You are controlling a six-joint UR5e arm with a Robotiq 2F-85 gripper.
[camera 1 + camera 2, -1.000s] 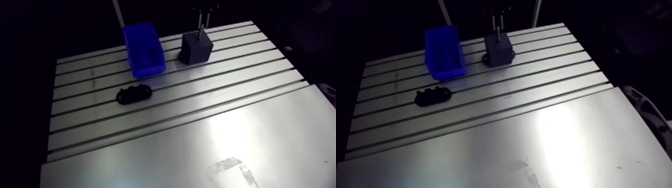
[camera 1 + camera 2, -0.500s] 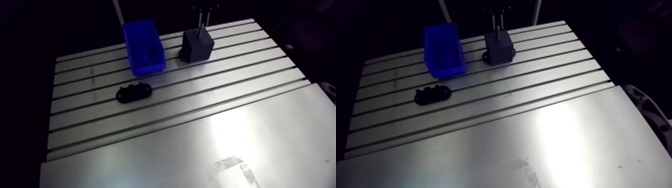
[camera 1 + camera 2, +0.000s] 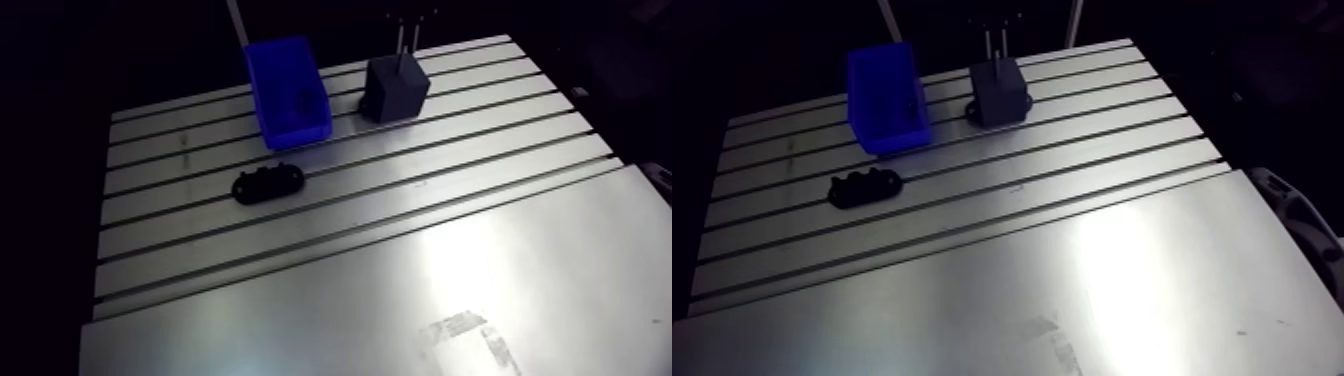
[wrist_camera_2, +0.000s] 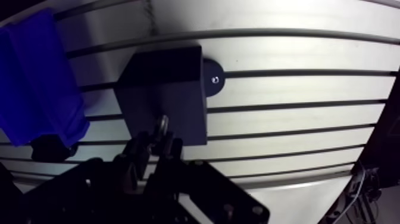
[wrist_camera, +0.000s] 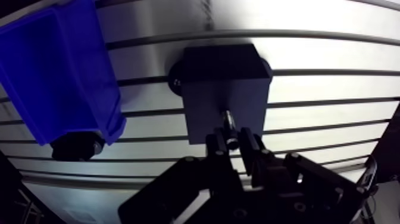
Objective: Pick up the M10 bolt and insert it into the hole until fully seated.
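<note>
M10 bolt (image 5: 228,121) is clamped between the fingers of the gripper (image 5: 233,139), above the dark block (image 5: 221,83); its tip seems to touch the block. In the arm view a blue bin (image 3: 288,90) stands at nine o'clock from the block

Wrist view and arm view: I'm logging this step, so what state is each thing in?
gripper: shut on the bolt.
bolt: upright, gripped, tip at the block's top, not fully seated.
block: upright, under the bolt.
blue bin: upright, contents unclear.
black part: lying flat, untouched.
</note>
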